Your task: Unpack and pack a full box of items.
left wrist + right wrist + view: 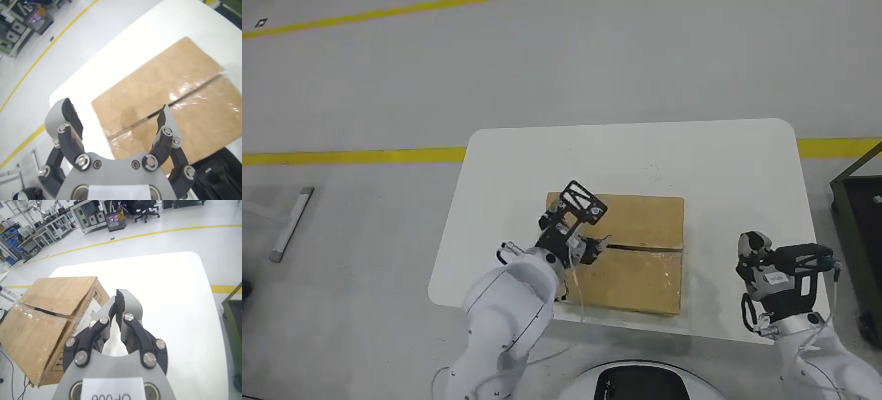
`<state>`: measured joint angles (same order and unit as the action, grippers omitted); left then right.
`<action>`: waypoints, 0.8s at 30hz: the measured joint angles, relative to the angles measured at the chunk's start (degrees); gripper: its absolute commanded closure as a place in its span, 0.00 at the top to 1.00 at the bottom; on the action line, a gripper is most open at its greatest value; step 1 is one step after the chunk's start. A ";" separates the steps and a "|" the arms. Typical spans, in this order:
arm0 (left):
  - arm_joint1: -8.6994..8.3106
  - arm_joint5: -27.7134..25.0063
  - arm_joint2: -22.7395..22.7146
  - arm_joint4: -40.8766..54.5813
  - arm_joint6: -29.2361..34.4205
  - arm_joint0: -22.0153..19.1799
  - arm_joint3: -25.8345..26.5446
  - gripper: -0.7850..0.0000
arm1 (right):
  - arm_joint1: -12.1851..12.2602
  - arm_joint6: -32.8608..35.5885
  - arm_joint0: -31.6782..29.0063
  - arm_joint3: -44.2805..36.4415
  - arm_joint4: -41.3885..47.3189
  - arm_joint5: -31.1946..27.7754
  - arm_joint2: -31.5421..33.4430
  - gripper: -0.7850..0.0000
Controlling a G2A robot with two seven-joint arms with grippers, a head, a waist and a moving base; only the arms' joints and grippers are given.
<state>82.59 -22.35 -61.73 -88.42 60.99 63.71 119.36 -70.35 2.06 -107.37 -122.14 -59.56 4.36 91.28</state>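
Note:
A brown cardboard box [632, 250] lies flaps-up near the front edge of the white table [692, 160]. Clear tape runs along its centre seam, and a dark gap shows in that seam. My left gripper [587, 222] hovers over the box's left end with its fingers spread wide and nothing between them. In the left wrist view the box [166, 91] lies under the left gripper [115, 105], with one fingertip over the seam. My right gripper [757, 250] stands to the right of the box, shut and empty. The right wrist view shows the right gripper [118, 302] beside the box [43, 313].
A dark green cart [857, 230] stands off the table's right edge, and the same cart [234, 309] shows in the right wrist view. The table's far half [160, 275] is bare white. Yellow lines cross the floor around it.

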 measured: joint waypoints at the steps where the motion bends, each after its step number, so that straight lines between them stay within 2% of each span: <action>1: 0.11 -0.35 1.73 -0.47 0.22 -0.24 -0.78 1.00 | -0.01 -0.22 -0.43 0.15 0.32 0.01 0.59 0.00; 6: 0.59 -0.48 8.03 -4.98 0.03 -2.15 -5.05 1.00 | -0.10 -1.33 -2.22 0.40 1.62 -0.59 2.67 0.00; 12: 0.59 -2.27 10.28 -12.34 0.45 -4.34 -9.32 1.00 | -0.27 -2.14 -3.48 -0.05 2.22 -0.82 3.48 0.00; 19: 0.60 -1.91 11.44 -21.01 -2.96 -6.32 -13.16 1.00 | -0.46 -2.86 -4.30 -0.24 2.19 -1.16 3.96 0.00; 20: 0.59 -2.11 11.70 -22.53 -3.72 -6.64 -14.07 0.84 | -0.49 -2.99 -4.42 -0.17 2.21 -1.22 4.04 0.00; 21: 0.57 -2.32 11.82 -23.74 -4.18 -6.90 -14.83 0.58 | -0.52 -3.07 -4.50 -0.14 2.24 -1.26 4.08 0.00; 22: 0.54 -2.48 11.90 -25.05 -4.64 -7.12 -15.58 0.43 | -0.55 -3.11 -4.58 -0.11 2.27 -1.28 4.11 0.00; 23: 0.52 -2.36 11.86 -26.19 -5.37 -7.17 -16.39 0.36 | -0.58 -3.16 -4.66 -0.11 2.33 -1.28 4.15 0.00; 24: 0.54 -2.14 11.75 -26.42 -5.79 -7.09 -16.78 0.23 | -0.61 -3.18 -4.72 -0.13 2.34 -1.28 4.18 0.00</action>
<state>83.12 -24.49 -49.98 -114.84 55.20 56.62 102.59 -70.96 -1.12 -112.09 -122.27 -57.22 3.09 95.46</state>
